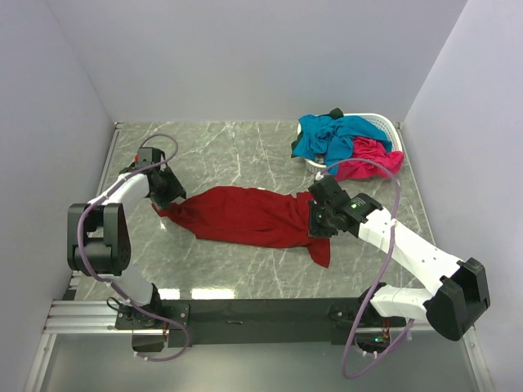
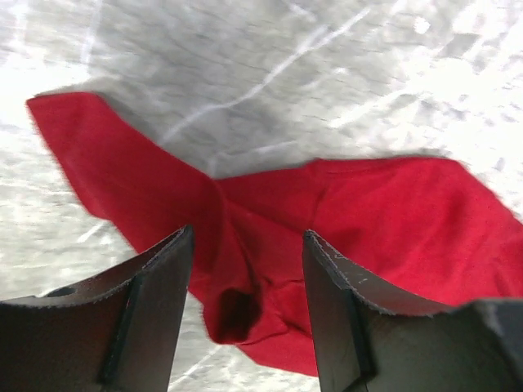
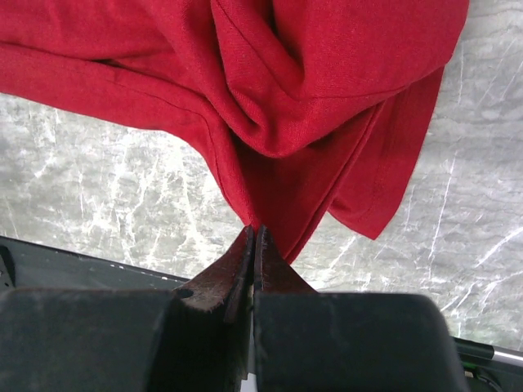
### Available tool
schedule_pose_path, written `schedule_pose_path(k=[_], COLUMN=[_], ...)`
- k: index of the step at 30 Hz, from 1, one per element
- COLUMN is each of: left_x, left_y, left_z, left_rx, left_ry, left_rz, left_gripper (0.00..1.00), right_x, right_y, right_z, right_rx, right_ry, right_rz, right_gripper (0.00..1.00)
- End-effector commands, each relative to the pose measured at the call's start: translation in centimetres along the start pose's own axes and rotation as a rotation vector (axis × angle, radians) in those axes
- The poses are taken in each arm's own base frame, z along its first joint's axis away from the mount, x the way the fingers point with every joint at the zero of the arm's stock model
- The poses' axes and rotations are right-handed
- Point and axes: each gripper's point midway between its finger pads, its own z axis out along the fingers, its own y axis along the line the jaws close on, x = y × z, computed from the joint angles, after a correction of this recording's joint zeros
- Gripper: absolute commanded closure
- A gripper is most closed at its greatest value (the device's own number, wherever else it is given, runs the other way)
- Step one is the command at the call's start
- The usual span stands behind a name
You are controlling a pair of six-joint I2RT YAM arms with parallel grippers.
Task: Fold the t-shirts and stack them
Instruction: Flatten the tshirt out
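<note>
The dark red t-shirt (image 1: 245, 214) lies stretched and crumpled across the middle of the table. My left gripper (image 1: 167, 189) hovers over its left end. In the left wrist view that gripper (image 2: 247, 238) is open, and the red cloth (image 2: 392, 212) lies on the table below the gap, untouched by the fingers. My right gripper (image 1: 320, 219) is at the shirt's right end. In the right wrist view it (image 3: 255, 233) is shut on a bunched fold of the red cloth (image 3: 327, 73), which is lifted off the table. The teal-blue t-shirt (image 1: 327, 135) and the hot pink t-shirt (image 1: 368, 159) are heaped in the basket.
A white latticed basket (image 1: 384, 124) stands at the back right corner, with both shirts spilling over its rim. White walls close in the grey marble table (image 1: 237, 155) on three sides. A black rail (image 1: 245, 310) with the arm bases runs along the near edge.
</note>
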Motion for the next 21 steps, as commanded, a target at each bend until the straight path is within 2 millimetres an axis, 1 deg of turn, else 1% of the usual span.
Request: schedule_pose_path(k=[1, 3, 6, 7, 8, 9, 10, 12, 15, 18, 19, 21], left_x=[-2.0, -1.9, -1.5, -1.4, -1.2, -0.6, -0.4, -0.2, 0.2, 0.6, 0.4, 0.1], left_y=[0.0, 0.0, -0.1, -0.2, -0.2, -1.0, -1.2, -1.2, -1.4, -1.6, -1.8, -1.9], left_z=[-0.8, -0.7, -0.1, 0.1, 0.3, 0.4, 0.5, 0.6, 0.8, 0.7, 0.4, -0.2], left_rx=[-0.028, -0.021, -0.014, -0.013, -0.011, 0.002, 0.009, 0.01, 0.023, 0.039, 0.045, 0.043], left_ry=[-0.063, -0.059, -0.03, -0.022, -0.009, 0.002, 0.009, 0.023, 0.046, 0.068, 0.06, 0.05], left_rz=[0.039, 0.041, 0.043, 0.046, 0.047, 0.071, 0.075, 0.08, 0.089, 0.095, 0.096, 0.094], left_gripper=[0.39, 0.4, 0.46, 0.49, 0.51, 0.51, 0.53, 0.55, 0.61, 0.72, 0.87, 1.0], right_x=[-1.8, -1.7, -1.8, -1.9, -1.9, -1.9, -1.8, -1.8, -1.9, -2.1, -2.4, -2.9], right_y=[1.0, 1.0, 0.9, 1.0, 0.9, 0.9, 0.9, 0.8, 0.8, 0.8, 0.7, 0.7], right_z=[-0.7, -0.7, -0.6, -0.8, -0.8, -0.7, -0.7, -0.7, -0.8, -1.0, -1.3, -1.8], right_rx=[-0.029, -0.026, -0.019, -0.019, -0.017, -0.014, -0.012, -0.012, -0.01, -0.008, -0.002, 0.006], right_ry=[-0.059, -0.057, -0.056, -0.058, -0.058, -0.056, -0.055, -0.056, -0.061, -0.069, -0.078, -0.092], right_rz=[0.012, 0.012, 0.015, 0.013, 0.013, 0.012, 0.01, 0.013, 0.012, 0.012, 0.01, 0.002], right_gripper=[1.0, 1.0, 1.0, 1.0, 1.0, 1.0, 1.0, 1.0, 1.0, 1.0, 1.0, 1.0])
